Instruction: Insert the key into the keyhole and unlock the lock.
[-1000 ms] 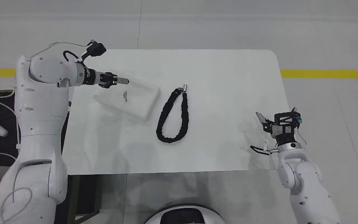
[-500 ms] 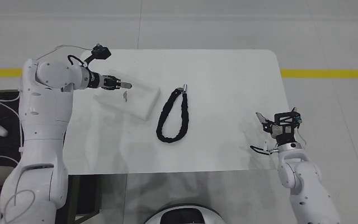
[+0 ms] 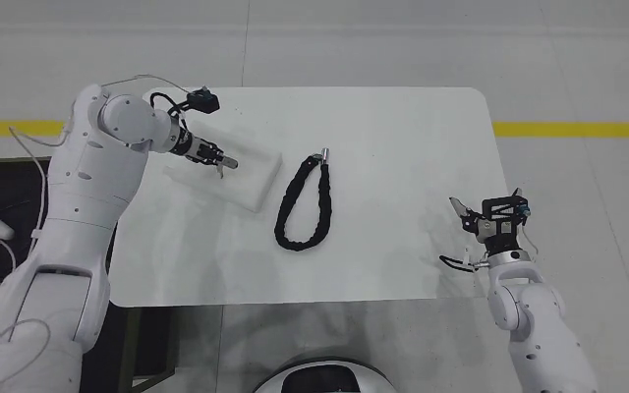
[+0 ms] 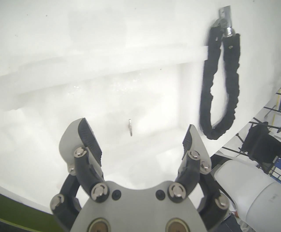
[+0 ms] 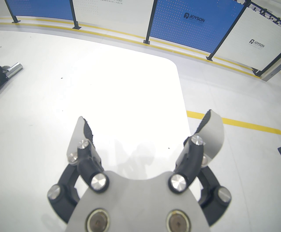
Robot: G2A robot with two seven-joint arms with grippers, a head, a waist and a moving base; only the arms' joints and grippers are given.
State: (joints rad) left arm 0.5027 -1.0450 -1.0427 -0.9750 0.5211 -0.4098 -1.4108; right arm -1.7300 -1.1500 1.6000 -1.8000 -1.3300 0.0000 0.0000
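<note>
White table (image 3: 393, 177) with rounded corners, pale grey floor (image 3: 393, 39) all round it, and a yellow line (image 3: 560, 129) crossing the floor at 3 o'clock. Over at 10 o'clock on the table lies a white block (image 3: 251, 182), and the left gripper (image 3: 226, 162) hovers right over it, fingers spread wide and released. The little metal key (image 4: 130, 127) stands on edge on the block, in line with the gap between those fingers and touched by neither. Just beside the block, toward the table's centre, lies the lock (image 4: 216, 134), a black sleeved loop with its metal end pointing to 1 o'clock. At the table's 4 o'clock edge the right gripper (image 5: 146, 116) hangs with fingers released, well apart from the lock. Blue and white panels (image 5: 182, 19) fence the room beyond.
</note>
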